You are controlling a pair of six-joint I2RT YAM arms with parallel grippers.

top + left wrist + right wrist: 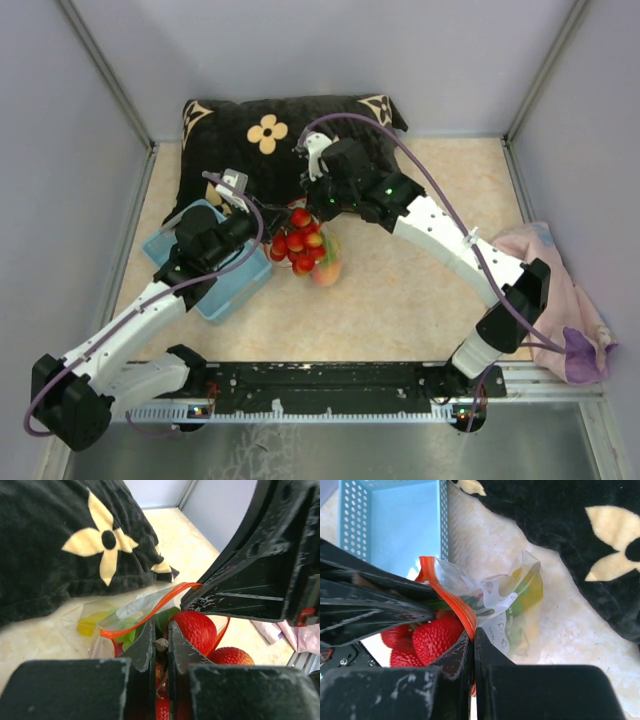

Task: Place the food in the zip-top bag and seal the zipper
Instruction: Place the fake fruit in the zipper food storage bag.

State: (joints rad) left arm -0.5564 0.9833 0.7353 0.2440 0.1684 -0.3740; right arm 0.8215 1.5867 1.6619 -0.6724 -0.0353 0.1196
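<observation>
The clear zip-top bag (520, 597) is held up over the table, its red-orange zipper (451, 601) gaping open. Green grapes (124, 627) and a yellow fruit (90, 623) lie inside it. My right gripper (473, 630) is shut on the zipper strip. My left gripper (160, 630) is shut on the brown stem of a bunch of red lychees (197, 627), held at the bag's mouth. In the top view the lychees (298, 245) hang between the left gripper (262, 224) and right gripper (307, 203), with an orange peach (326, 272) in the bag below.
A black pillow (270, 130) with yellow flowers lies at the back, close behind both grippers. The light blue latticed basket (228, 295) sits under the left arm. A pink cloth (565, 300) lies at the right edge.
</observation>
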